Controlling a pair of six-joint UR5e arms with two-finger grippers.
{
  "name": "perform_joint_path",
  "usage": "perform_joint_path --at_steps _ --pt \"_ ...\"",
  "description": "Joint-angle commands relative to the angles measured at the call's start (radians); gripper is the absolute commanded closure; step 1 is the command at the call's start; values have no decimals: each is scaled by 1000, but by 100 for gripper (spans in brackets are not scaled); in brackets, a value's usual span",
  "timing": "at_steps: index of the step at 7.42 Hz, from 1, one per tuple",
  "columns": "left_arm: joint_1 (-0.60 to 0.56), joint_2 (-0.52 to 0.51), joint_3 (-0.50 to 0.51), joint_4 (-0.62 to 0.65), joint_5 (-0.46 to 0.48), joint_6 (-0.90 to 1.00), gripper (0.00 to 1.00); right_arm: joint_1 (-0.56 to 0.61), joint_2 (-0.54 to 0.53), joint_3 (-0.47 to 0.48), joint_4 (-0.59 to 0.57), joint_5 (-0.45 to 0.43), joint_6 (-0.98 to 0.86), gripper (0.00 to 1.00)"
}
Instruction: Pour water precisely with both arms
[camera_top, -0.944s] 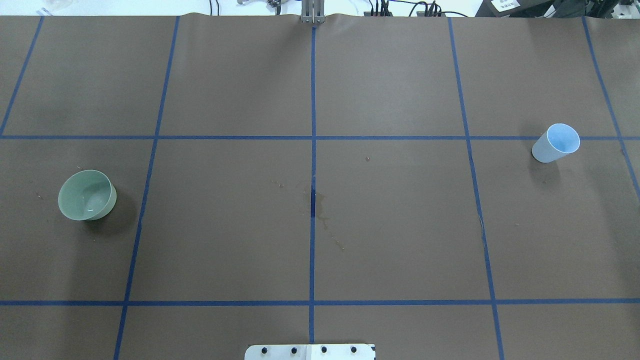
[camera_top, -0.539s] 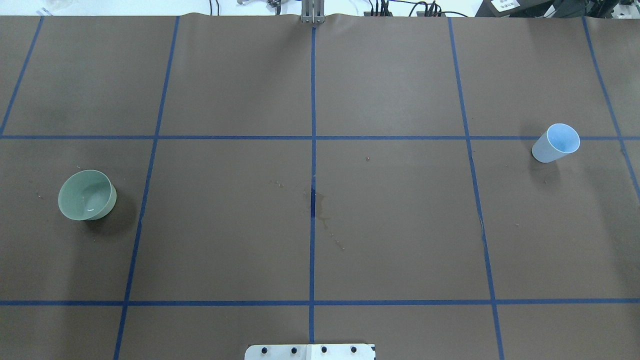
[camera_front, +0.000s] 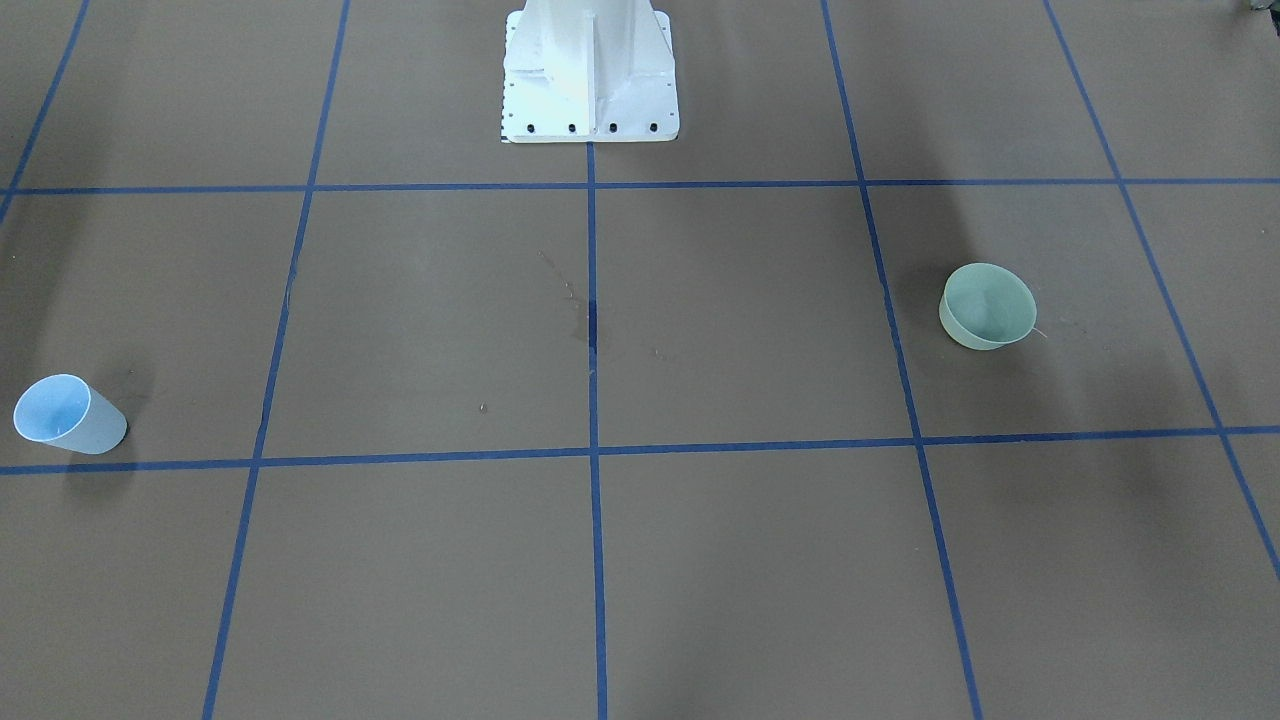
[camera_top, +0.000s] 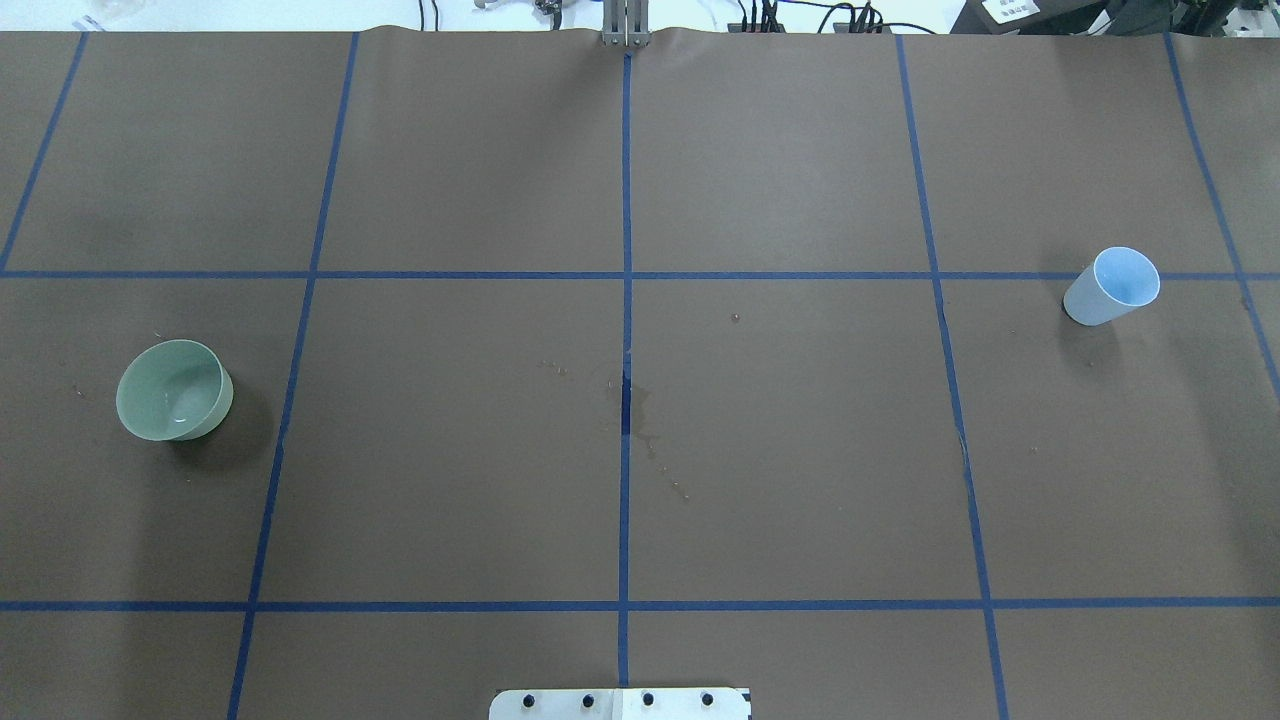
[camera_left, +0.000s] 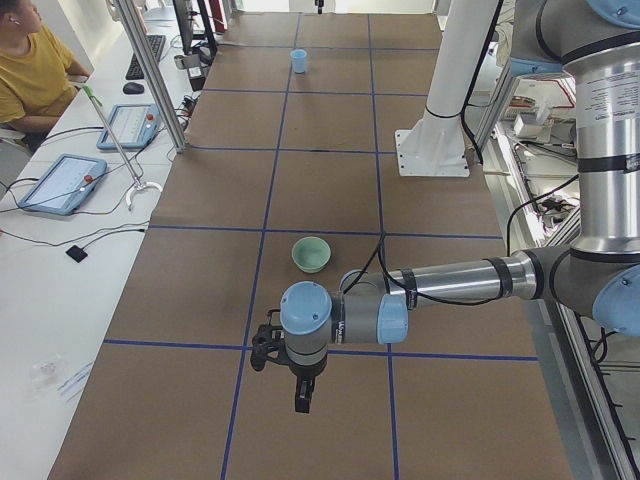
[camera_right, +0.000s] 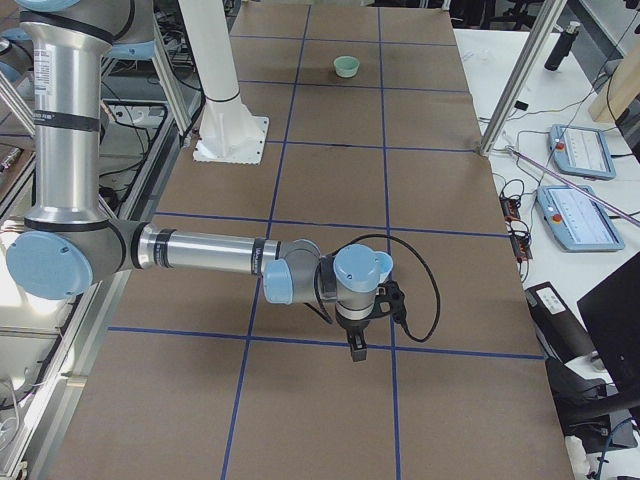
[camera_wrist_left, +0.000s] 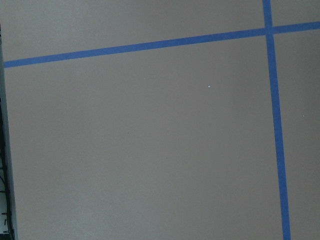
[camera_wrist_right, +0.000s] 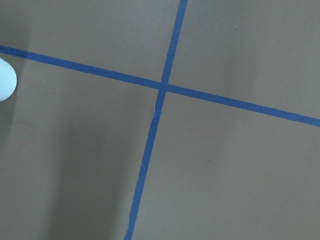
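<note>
Though only the two side views catch them, and from there one cannot tell whether they are apart or together, the black fingers of the left arm (camera_left: 302, 395) and the black fingers of the right arm (camera_right: 357, 352) both point down over the brown paper-covered surface (camera_top: 800, 450). Neither touches a vessel.

The left fingers hang at lower centre of their side view. The pale green plastic bowl (camera_left: 311, 254) stands upright a little above them in the frame. The light blue paper cup (camera_right: 379, 264) peeks out from behind the right wrist, and shows as a pale sliver at the left edge of that wrist's camera.

From overhead the bowl sits at far left and the cup at far right. That probably gives each tubular silver-grey arm (camera_left: 450, 280) a vessel within its own reach.

The water (camera_top: 183, 410) shows, if at all, as a faint sheen low inside the bowl. Damp-looking marks (camera_top: 645, 425) at the grid's centre suggest where the pouring happens.

Blue tape lines (camera_top: 626, 300) divide the surface into squares, and a white bolted pedestal (camera_front: 590, 70) stands at top centre of the front view.
</note>
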Motion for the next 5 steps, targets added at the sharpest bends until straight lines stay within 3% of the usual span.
perform_joint_path --at_steps 1,5 --pt "0 1 0 0 0 0 0 0 -2 -3 1 0 2 0" --pt "0 1 0 0 2 0 0 0 1 -10 -4 25 4 0"
